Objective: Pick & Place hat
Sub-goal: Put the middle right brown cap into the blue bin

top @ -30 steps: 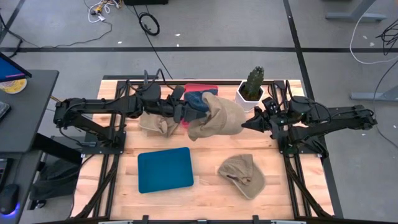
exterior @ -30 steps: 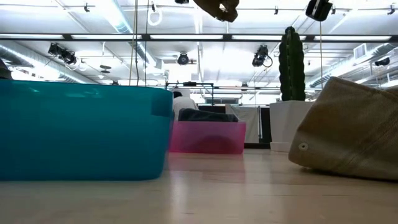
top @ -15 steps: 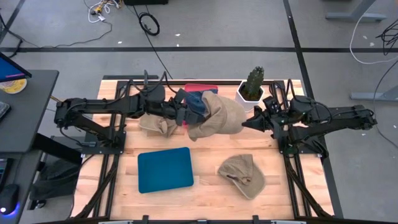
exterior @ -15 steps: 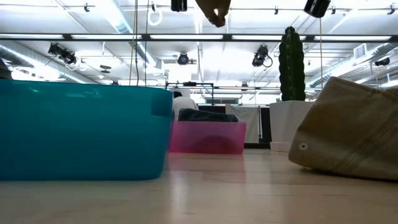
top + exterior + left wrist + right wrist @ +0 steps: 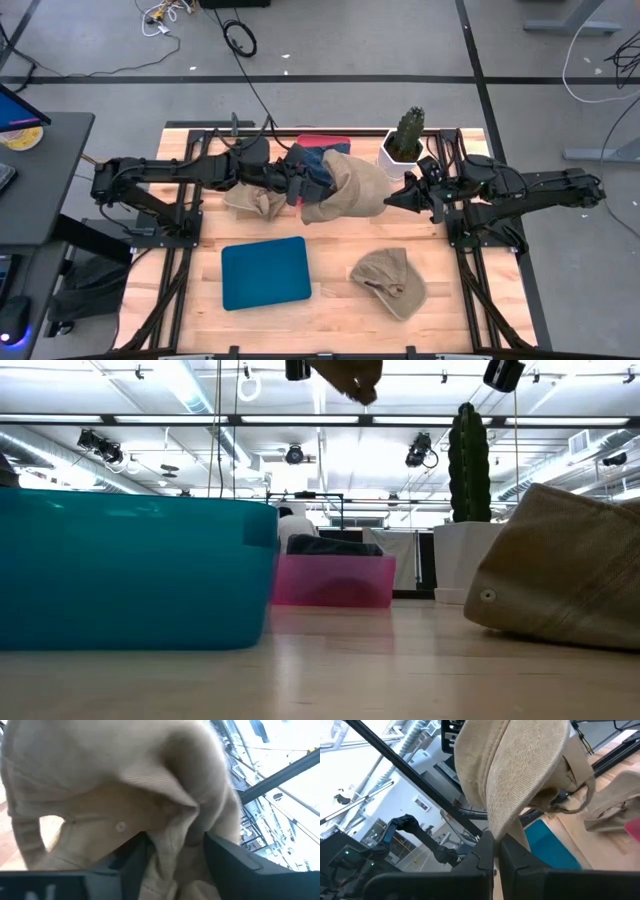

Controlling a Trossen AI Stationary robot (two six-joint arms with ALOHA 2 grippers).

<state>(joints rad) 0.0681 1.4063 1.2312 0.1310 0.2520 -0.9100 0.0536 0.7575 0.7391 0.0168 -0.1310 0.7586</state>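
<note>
A tan hat (image 5: 350,188) hangs in the air between my two grippers, above the table's far middle. My left gripper (image 5: 297,187) is half open around its left side and my right gripper (image 5: 392,200) is shut on its right side. The low view shows only a scrap of this hat (image 5: 352,372) at the top edge. The left wrist view is filled with the hat's cloth (image 5: 115,775). In the right wrist view the hat (image 5: 520,765) rises beyond the fingers. A pink bin (image 5: 322,145) stands just behind the hat. My left gripper (image 5: 172,855) has a bunched fold of the hat's cloth (image 5: 170,832) between its two parted fingers, coming level from the table's left. The hat is lifted clear of the table. My right gripper (image 5: 497,855) pinches the hat's edge (image 5: 506,832) between two nearly closed fingers, coming level from the table's right. The hat stands beyond the fingertips, clear of the table.
A second tan hat (image 5: 390,282) lies at the near right, and a third (image 5: 250,200) lies under the left arm. A teal bin (image 5: 265,272) sits near centre-left. A cactus in a white pot (image 5: 404,140) stands at the far right, close to the right gripper.
The right gripper has edged toward the table's left. The hat's lowest part hangs slightly lower between the two grippers. The right gripper has kept its hold, and the left is still about half open.
</note>
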